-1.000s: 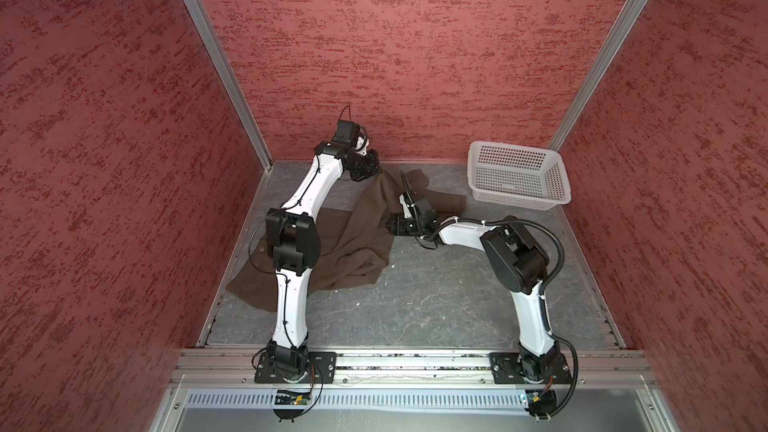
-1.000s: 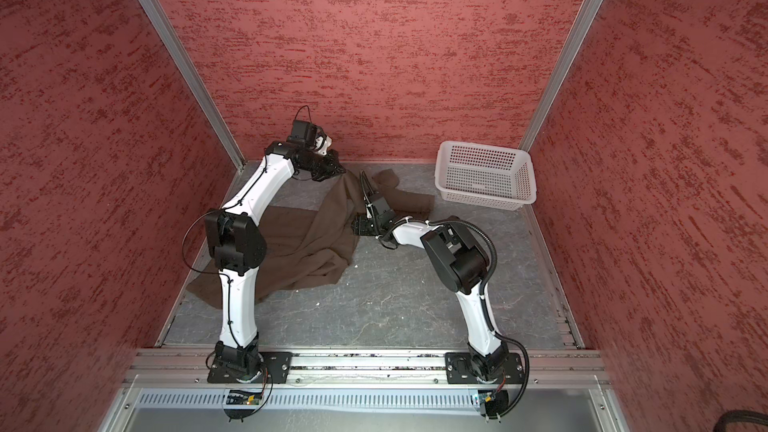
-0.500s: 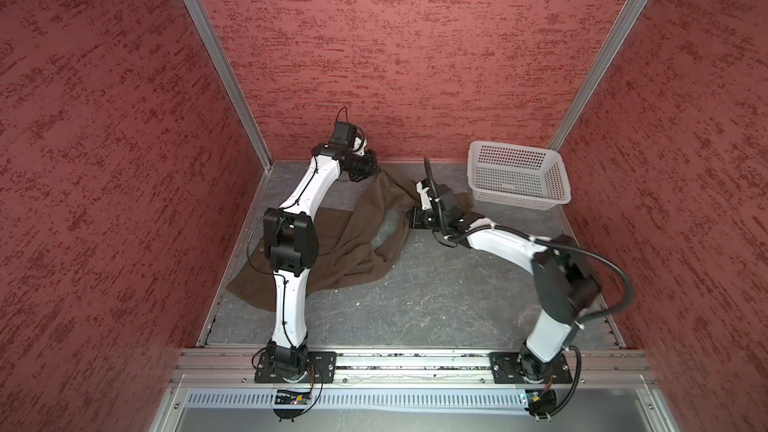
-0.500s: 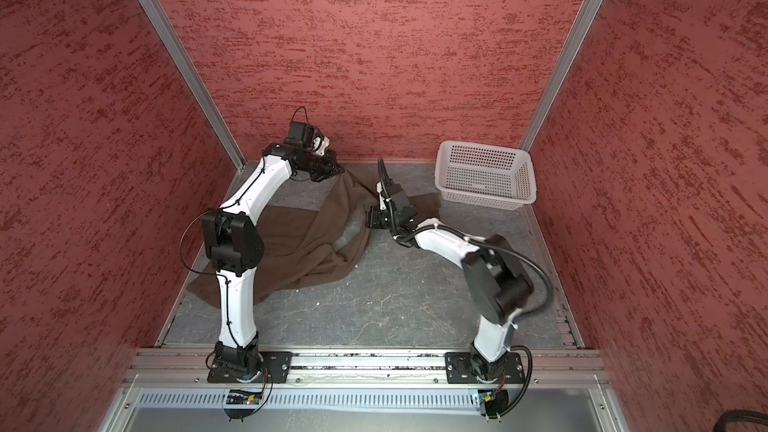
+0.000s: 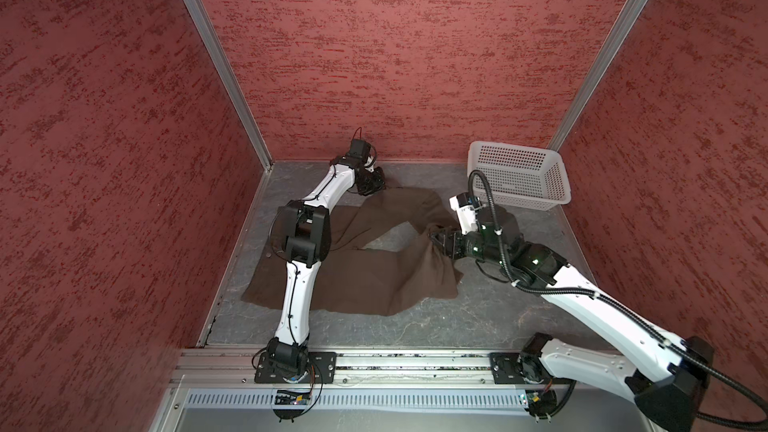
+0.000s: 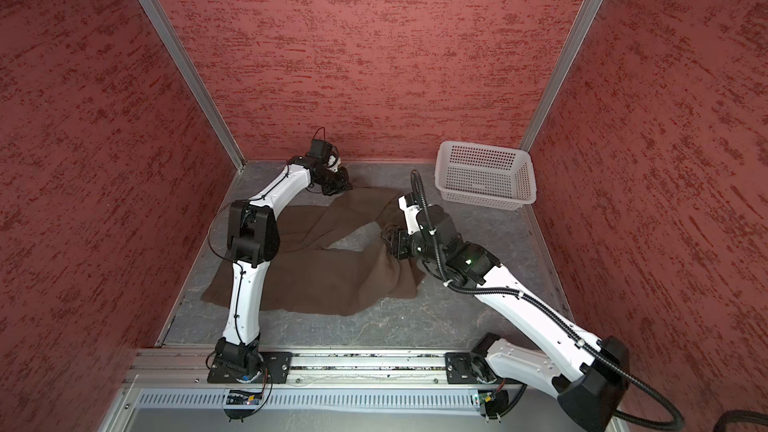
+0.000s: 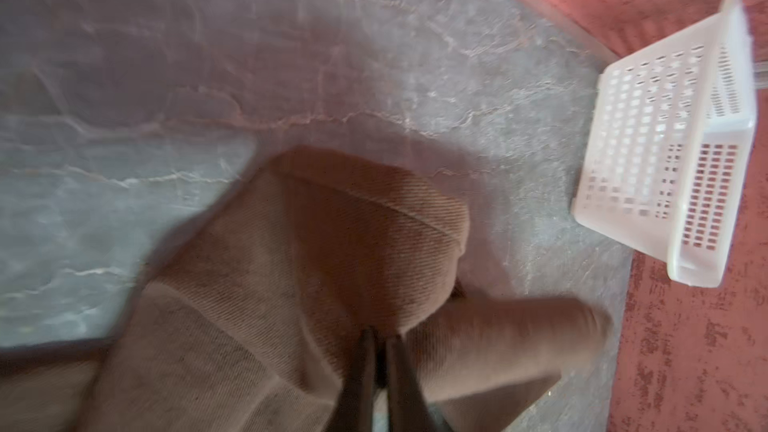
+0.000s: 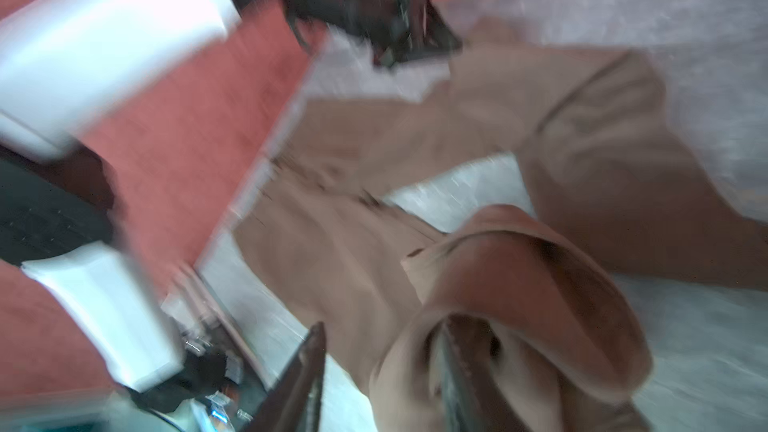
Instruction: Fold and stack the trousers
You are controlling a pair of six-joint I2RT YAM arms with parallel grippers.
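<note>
The right hand (image 5: 434, 238) has its fingers (image 8: 309, 363) standing wide apart. A bunched fold of the trousers (image 5: 357, 280) is draped around one of them, and bare surface shows between the cloth and the other finger, so nothing is clamped. That wrist view is badly blurred. In both top views this hand (image 6: 388, 238) is high above the middle of the surface (image 5: 478, 317), and the brown cloth rises in a peak to meet it. The left hand (image 5: 374, 187) reaches to the far edge by the back wall (image 5: 395, 56), at the far end of one trouser leg. In its wrist view the fingers (image 7: 363, 367) stand only a narrow slit apart, their tips against a hump of cloth (image 7: 291, 263). I cannot tell whether any cloth is pinched. The trousers (image 6: 324, 280) are unfolded and rumpled, with the two legs forking apart. They spread from the left side, under the left arm, to the middle of the surface (image 6: 415, 326). The white basket (image 5: 557, 184) stands upright in the far right corner, apart from the cloth.
</note>
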